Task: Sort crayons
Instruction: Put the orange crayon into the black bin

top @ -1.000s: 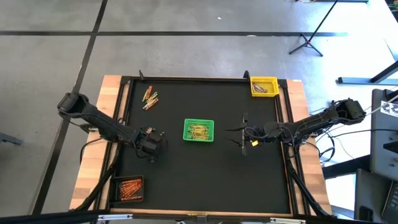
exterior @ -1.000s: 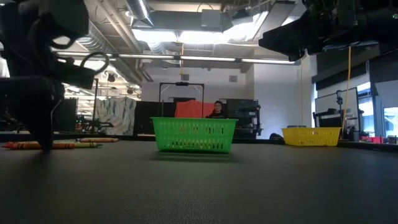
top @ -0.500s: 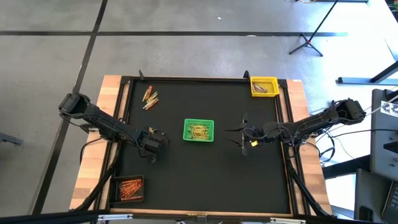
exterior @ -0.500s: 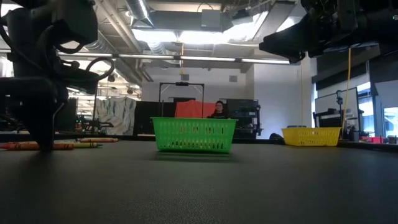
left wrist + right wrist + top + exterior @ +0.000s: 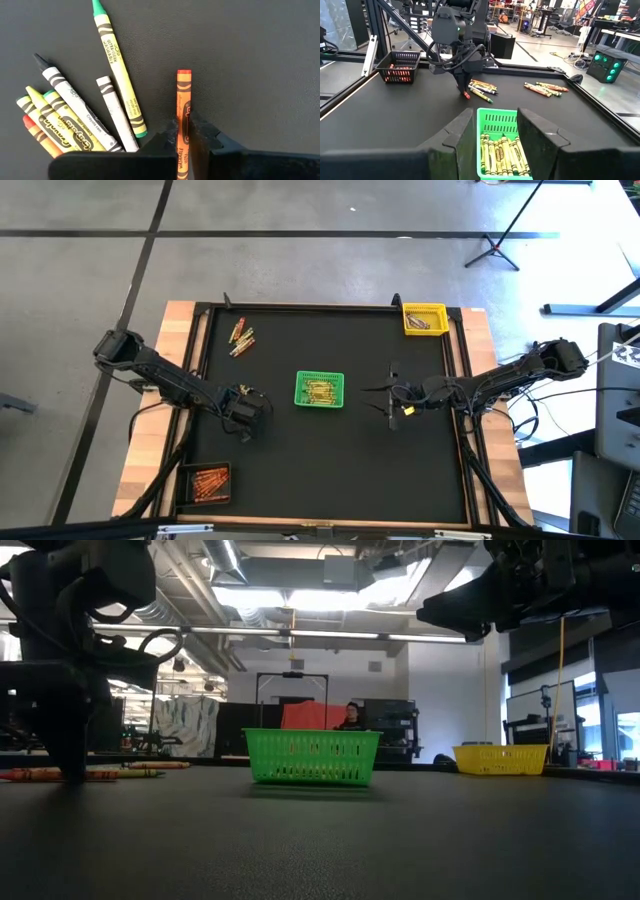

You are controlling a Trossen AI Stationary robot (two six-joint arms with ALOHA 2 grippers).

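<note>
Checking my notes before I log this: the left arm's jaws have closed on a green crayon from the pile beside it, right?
Not green. The left wrist view shows the left gripper with its jaws closed on an orange paper-wrapped crayon; the green-tipped crayon lies untouched beside it.

Grey floor (image 5: 300,260), ceiling lights (image 5: 330,598)

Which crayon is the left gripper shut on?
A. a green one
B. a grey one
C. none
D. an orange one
D: in the left wrist view the left gripper pinches the orange crayon between its fingers, apart from the loose crayons lying beside it.
</note>
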